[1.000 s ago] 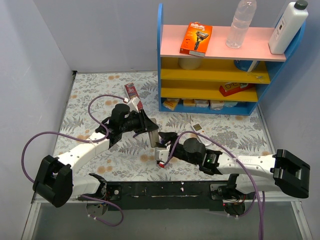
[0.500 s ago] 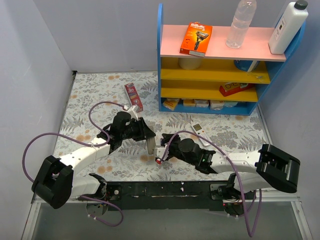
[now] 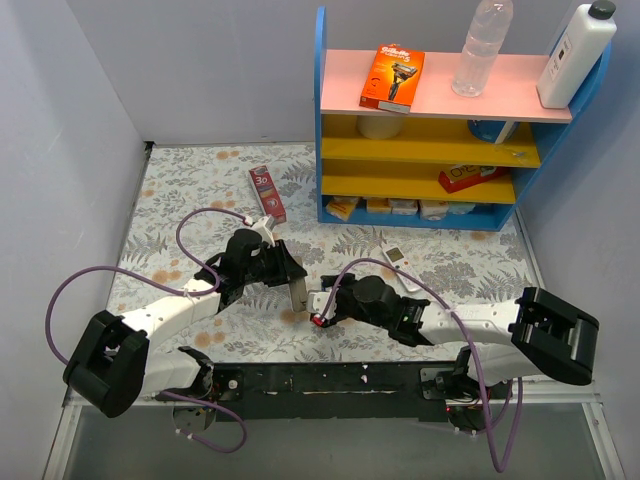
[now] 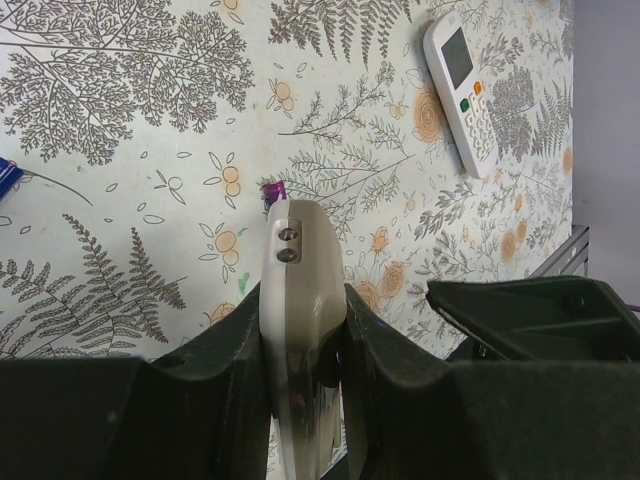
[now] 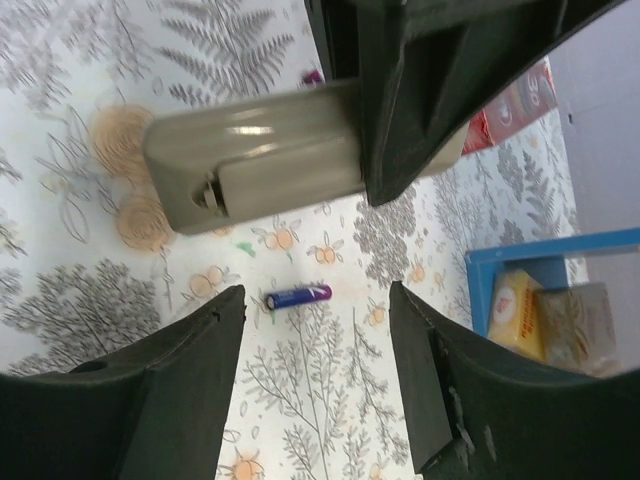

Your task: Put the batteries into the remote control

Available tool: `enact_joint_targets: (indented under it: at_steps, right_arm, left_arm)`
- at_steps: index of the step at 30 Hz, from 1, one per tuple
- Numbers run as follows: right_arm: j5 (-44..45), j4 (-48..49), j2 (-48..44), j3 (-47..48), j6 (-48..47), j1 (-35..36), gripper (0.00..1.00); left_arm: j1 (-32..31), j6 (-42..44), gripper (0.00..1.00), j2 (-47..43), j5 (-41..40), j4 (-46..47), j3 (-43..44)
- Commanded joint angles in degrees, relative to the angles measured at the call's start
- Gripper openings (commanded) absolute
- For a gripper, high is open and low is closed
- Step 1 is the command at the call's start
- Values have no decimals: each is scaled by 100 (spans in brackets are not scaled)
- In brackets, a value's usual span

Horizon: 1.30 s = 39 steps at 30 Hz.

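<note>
At the top view's centre is the slim beige plastic remote control (image 3: 298, 290). A white keypad remote (image 3: 400, 262) lies to its right, a red cardboard carton (image 3: 267, 193) to its upper left, a blue-sided shelf unit (image 3: 321, 130) upper right. In the right wrist view, a small blue-purple cylindrical battery (image 5: 298, 295) lies below it.

Lab booth, plain walls (image 3: 70, 110), stocked shelf (image 3: 321, 120)

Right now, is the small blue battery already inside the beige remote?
No, the battery lies loose on the patterned table, apart from the beige remote held in the left gripper.
</note>
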Motion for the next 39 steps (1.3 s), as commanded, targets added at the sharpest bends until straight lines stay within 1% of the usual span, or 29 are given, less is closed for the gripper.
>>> enact_joint_targets:
  at_steps: [1,6,7,11,21,24,36,38,39]
  right_arm:
    - [-765,-341,-292,421,594,23,68]
    - [-775,-378,-301,518,717,41,69]
    - [-931,-386,-293,536,735,32,69]
    - [-1029,-422,-222,606,727,50,68]
    - [-1012,-395,-82,755,727,94,68]
    - [-1012,-378,-20,782,726,94,65]
    - [-915,-281,147,870,718,102,60]
    - [-915,-281,164,905,718,94,56]
    - [-915,-290,173,914,709,94,55]
  left_arm:
    - [-7,34,0,-163,45,145,-20]
    - [-7,8,0,-162,133,118,24]
    - [-7,8,0,-162,141,118,42]
    - [-7,-18,0,-171,185,109,77]
    - [-16,-124,0,-198,299,153,59]
    - [-7,-142,0,-233,335,153,68]
    - [-16,-203,0,-294,449,153,77]
    - [-25,-212,0,-303,467,153,51]
    - [-25,-212,0,-312,475,153,42]
